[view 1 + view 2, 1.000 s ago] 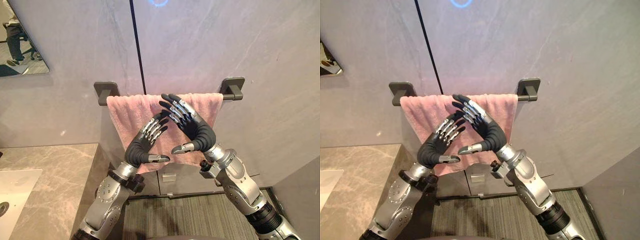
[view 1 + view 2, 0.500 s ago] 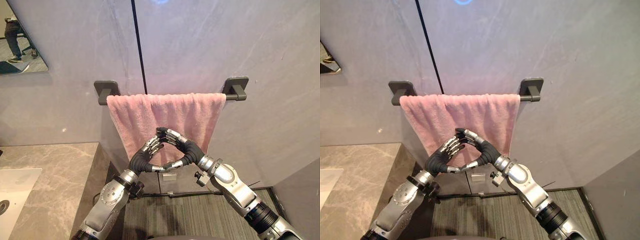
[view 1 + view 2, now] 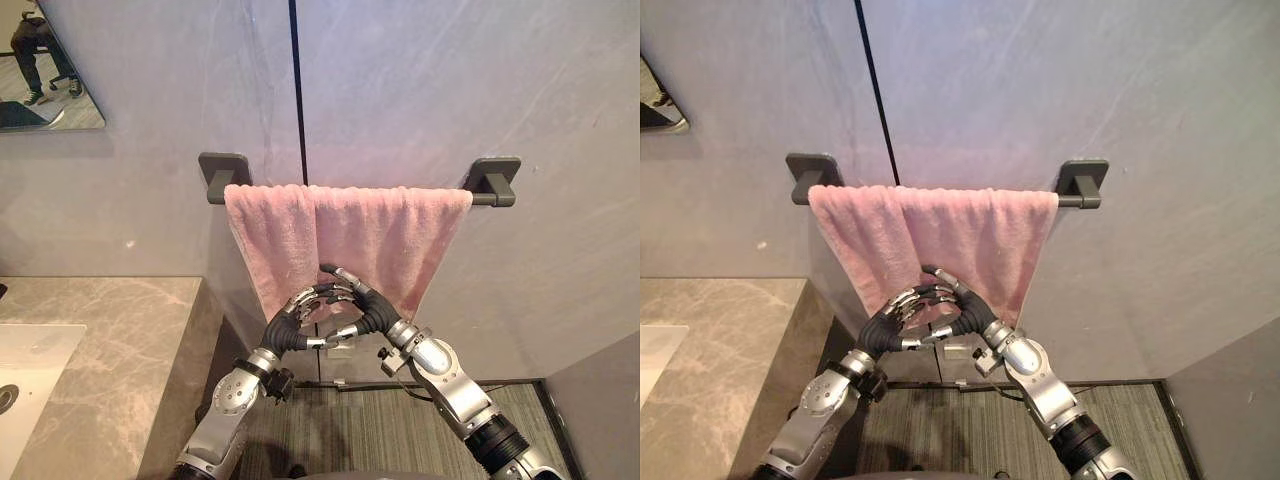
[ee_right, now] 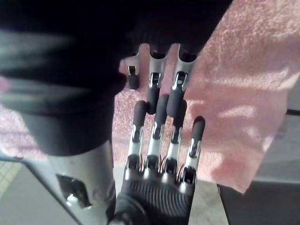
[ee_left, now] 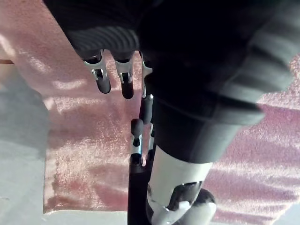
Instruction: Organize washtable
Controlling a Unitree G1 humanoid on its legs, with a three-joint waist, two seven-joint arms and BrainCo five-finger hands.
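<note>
Both robot hands have come down from the upper middle of the towel (image 3: 385, 235) to its lower edge, and their fingers, spread wide a second ago, are still spread wide now.

Behind the robot hands rises a grey stone-look wall (image 3: 450, 90), split by one dark vertical seam (image 3: 297, 90) above them. Out to the left of the left robot hand (image 3: 285, 330) lies a marbled beige worktop (image 3: 120, 340) with a white sink (image 3: 30, 370) at its far side. Beneath both arms runs a floor (image 3: 360, 430) of grey striped carpet.

The pink towel hangs over a dark towel rail (image 3: 490, 185) above the robot hands. Its long top edge runs level along the rail from one bracket nearly to the other. The cloth falls straight down and narrows toward the bottom, with a vertical fold left of its middle.

A mirror (image 3: 45, 70) sits high on the wall, well up and left of the robot hands, and reflects a person (image 3: 35, 45).

The left robot hand and the right robot hand (image 3: 370, 312) meet in front of the towel's lower hem. Fingertips touch fingertips, and the thumbs meet below them. In the wrist views both sets of fingers are nearly straight and relaxed over the pink pile, gripping nothing.
</note>
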